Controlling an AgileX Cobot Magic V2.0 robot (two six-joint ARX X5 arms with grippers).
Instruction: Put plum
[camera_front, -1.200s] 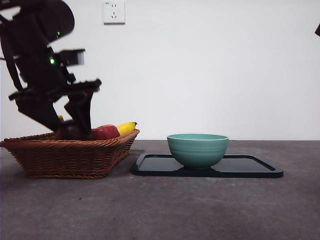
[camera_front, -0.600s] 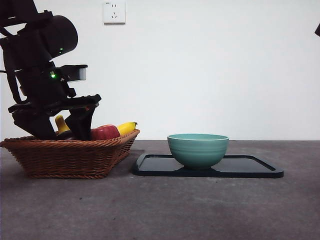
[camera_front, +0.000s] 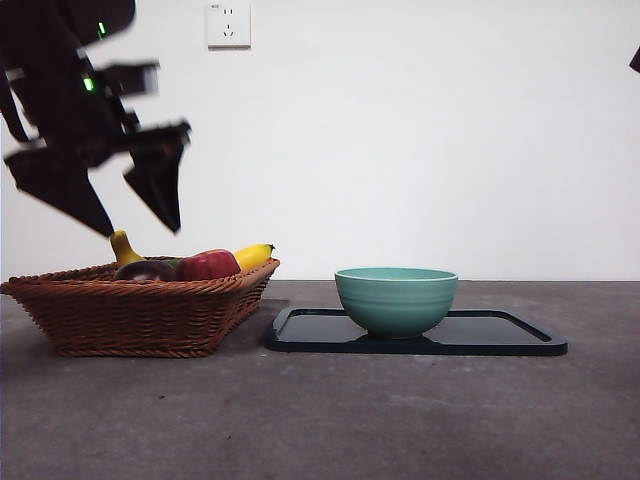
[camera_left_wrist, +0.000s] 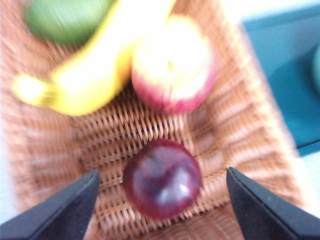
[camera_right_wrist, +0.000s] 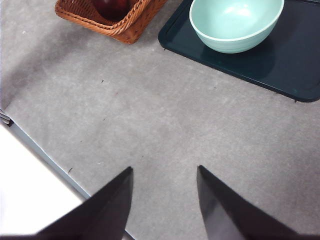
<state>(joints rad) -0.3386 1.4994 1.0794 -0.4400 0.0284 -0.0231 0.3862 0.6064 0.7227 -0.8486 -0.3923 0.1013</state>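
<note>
The plum (camera_left_wrist: 162, 179) is dark maroon and glossy. It lies on the wicker floor of the basket (camera_front: 140, 315), next to a red apple (camera_left_wrist: 172, 65). From the front only the plum's dark top (camera_front: 148, 270) shows over the rim. My left gripper (camera_front: 140, 230) hangs open above the basket, clear of the fruit, holding nothing. In the left wrist view the left gripper's (camera_left_wrist: 162, 171) jaws stand wide on either side of the plum, above it. My right gripper (camera_right_wrist: 165, 170) is open over bare table, away from the basket.
A banana (camera_left_wrist: 85, 75) and a green fruit (camera_left_wrist: 65, 17) share the basket. A teal bowl (camera_front: 396, 298) stands on a dark tray (camera_front: 500, 335) right of the basket. The waiting arm shows as a black tip (camera_front: 634, 60) at the top right.
My left gripper has risen out of the basket, jaws open and empty. The plum stays in the basket.
</note>
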